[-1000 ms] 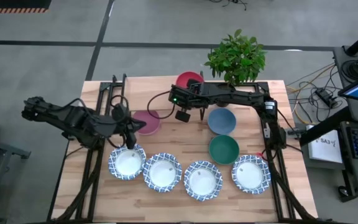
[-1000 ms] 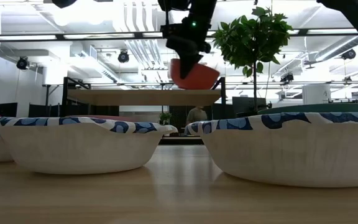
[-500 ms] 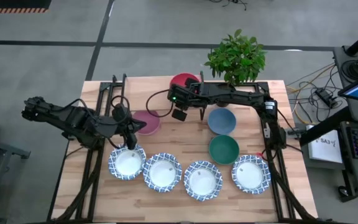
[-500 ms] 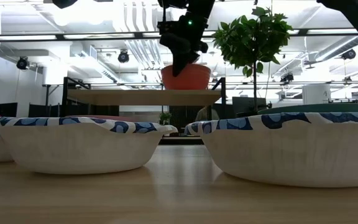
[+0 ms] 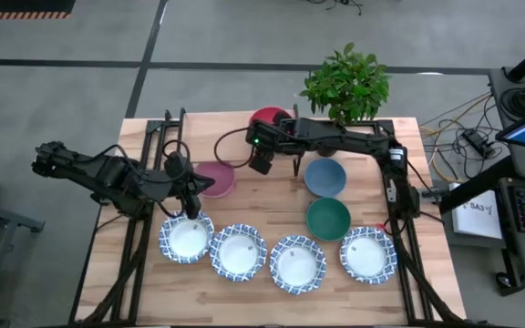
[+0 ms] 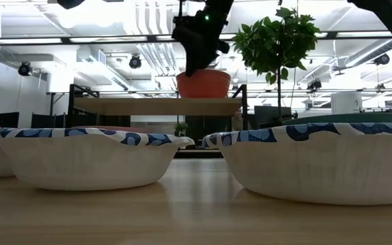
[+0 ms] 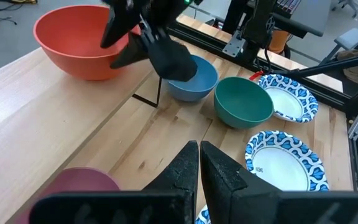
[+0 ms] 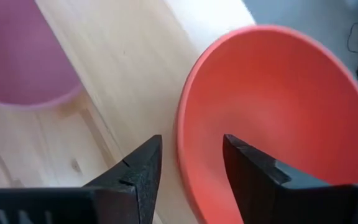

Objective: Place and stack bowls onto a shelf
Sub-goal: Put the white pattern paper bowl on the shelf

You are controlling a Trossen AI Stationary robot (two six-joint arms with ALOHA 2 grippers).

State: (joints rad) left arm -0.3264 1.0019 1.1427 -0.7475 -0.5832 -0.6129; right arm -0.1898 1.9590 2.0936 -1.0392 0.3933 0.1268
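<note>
The red bowl (image 5: 274,117) sits upright on its base on the light-wood shelf (image 6: 155,105) at the table's far middle. My right gripper (image 8: 191,162) is open just above the bowl's near-left rim, one finger outside the rim and one over the inside, with a gap on both sides. On the tabletop stand the pink bowl (image 5: 215,179), the blue bowl (image 5: 324,177) and the green bowl (image 5: 328,219). Several white bowls with blue rims (image 5: 238,251) form a row along the near edge. My left gripper (image 5: 192,202) is shut and holds nothing, between the pink bowl and the leftmost white bowl.
A leafy potted plant (image 5: 346,84) stands at the far right, beside the shelf. Black frame rails (image 5: 144,182) run along both sides of the table. Bare wood lies between the shelf and the row of white bowls.
My right gripper has brought the tilted red bowl down onto the shelf, where it now sits level. It has let go of the bowl and risen a little above its rim.
</note>
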